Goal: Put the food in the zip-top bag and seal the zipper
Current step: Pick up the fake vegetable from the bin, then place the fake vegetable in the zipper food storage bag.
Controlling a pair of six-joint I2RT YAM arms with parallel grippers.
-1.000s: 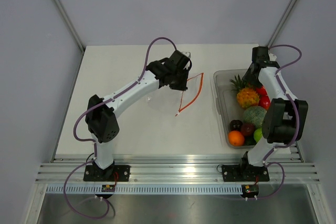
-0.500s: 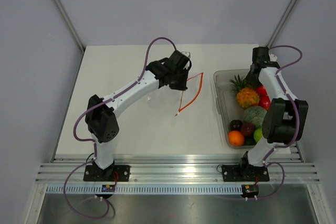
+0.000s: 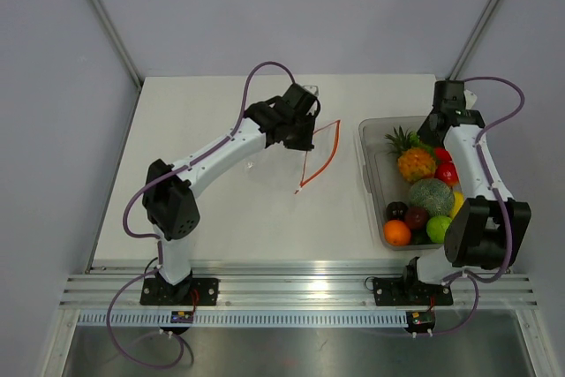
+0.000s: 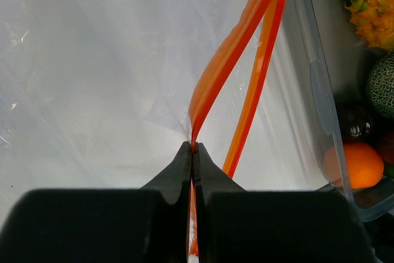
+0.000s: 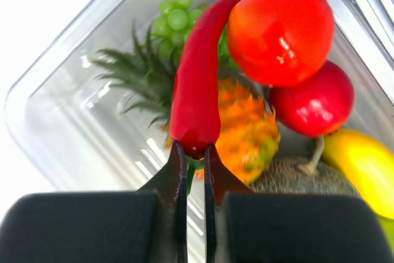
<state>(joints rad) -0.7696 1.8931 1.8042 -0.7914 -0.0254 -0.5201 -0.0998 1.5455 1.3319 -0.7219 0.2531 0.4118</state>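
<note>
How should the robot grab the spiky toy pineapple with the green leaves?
Probably from straight above, pinching across the middle of the bumpy yellow-orange toy pineapple. It lies on its side in the clear plastic bin, green leaves toward the far left corner, so its body is narrowest crosswise. The thin leaves might slip.

Zipper [image 4: 225, 66] orange-red, on a clear bag [image 4: 154, 90]. Chilli [image 5: 196, 84] glossy red; tomato [image 5: 280, 32] red-orange; apple [image 5: 314, 104] deeper red. Grapes [image 5: 175, 16] lt green. Pineapple [image 5: 246, 130] yellow-orange w/ dk green leaves. Melon [image 4: 383, 93] green, pale netting.
</note>
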